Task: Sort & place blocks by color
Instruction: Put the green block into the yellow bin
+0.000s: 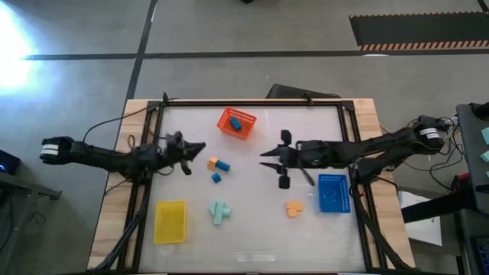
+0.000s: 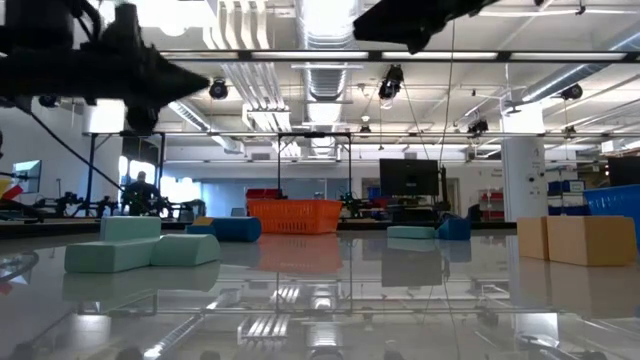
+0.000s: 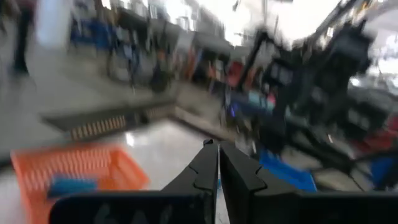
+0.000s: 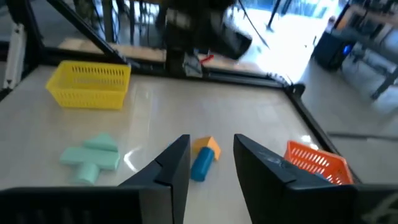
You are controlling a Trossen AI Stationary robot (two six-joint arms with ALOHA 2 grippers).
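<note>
I hold the right end effector (image 1: 276, 164) slightly open above the tabletop (image 1: 252, 237) centre; the left end effector (image 1: 192, 156) is pinched closed, empty. Trays: orange tray (image 1: 236, 124) already holding a blue block, blue tray (image 1: 332, 192), yellow tray (image 1: 170, 221). Loose blocks: mint trio (image 1: 221, 212), orange blocks (image 1: 294, 207), orange-and-blue cluster (image 1: 218, 166). I should descend squarely over one block, jaws straddling it. The tabletop is glossy; an open workshop lies behind.

**Arm and gripper pose**

Both dark arms reach inward over the table from opposite sides. The left gripper (image 1: 200, 147) points toward the centre, its 2 fingers (image 3: 208, 168) pressed together. The right gripper (image 1: 269, 162) faces it, its 2 fingers (image 4: 177, 163) slightly apart.
</note>
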